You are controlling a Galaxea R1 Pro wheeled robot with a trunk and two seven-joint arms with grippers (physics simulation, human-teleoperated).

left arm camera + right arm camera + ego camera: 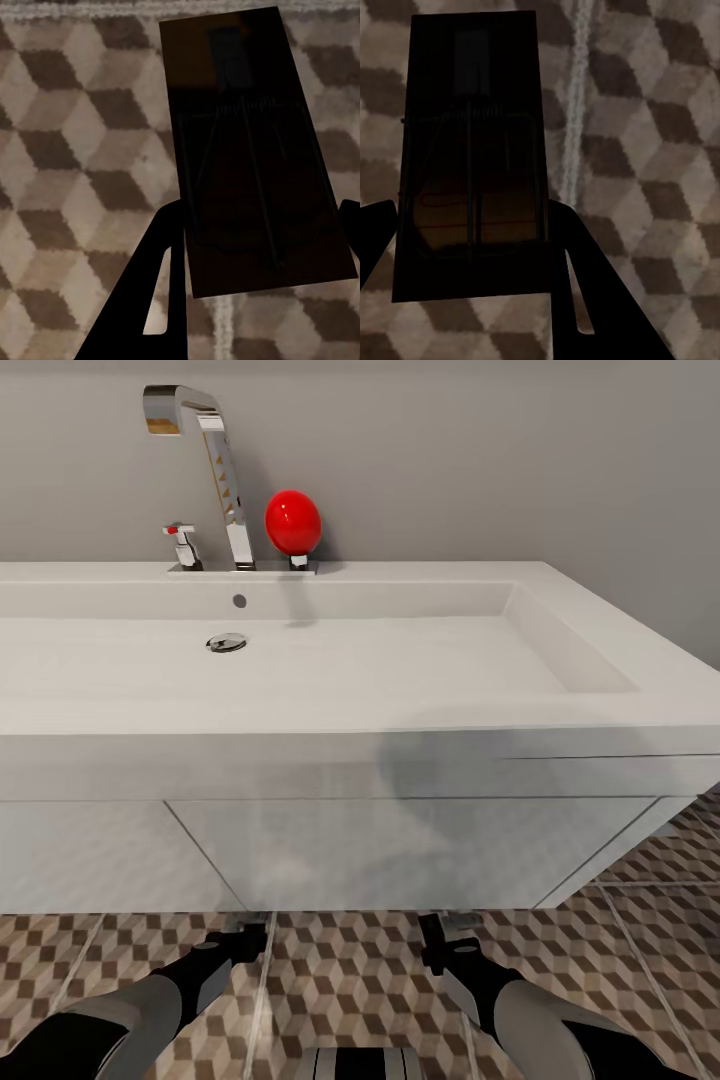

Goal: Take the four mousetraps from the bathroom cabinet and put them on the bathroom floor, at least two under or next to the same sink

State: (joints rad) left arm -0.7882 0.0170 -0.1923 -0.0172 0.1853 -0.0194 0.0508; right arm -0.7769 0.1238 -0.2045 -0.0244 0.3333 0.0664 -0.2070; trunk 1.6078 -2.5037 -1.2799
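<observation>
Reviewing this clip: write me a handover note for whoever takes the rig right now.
Left gripper: shut on a mousetrap, held over the tiled floor.
Right gripper: shut on a second mousetrap, also over the floor.
Position: robot faces the sink; both arms are low in front of the vanity.
Done: two traps fetched and carried to the sink.
Left: set both on the floor under or right beside the sink, then bring the other two, not in view here, onto the same floor.
</observation>
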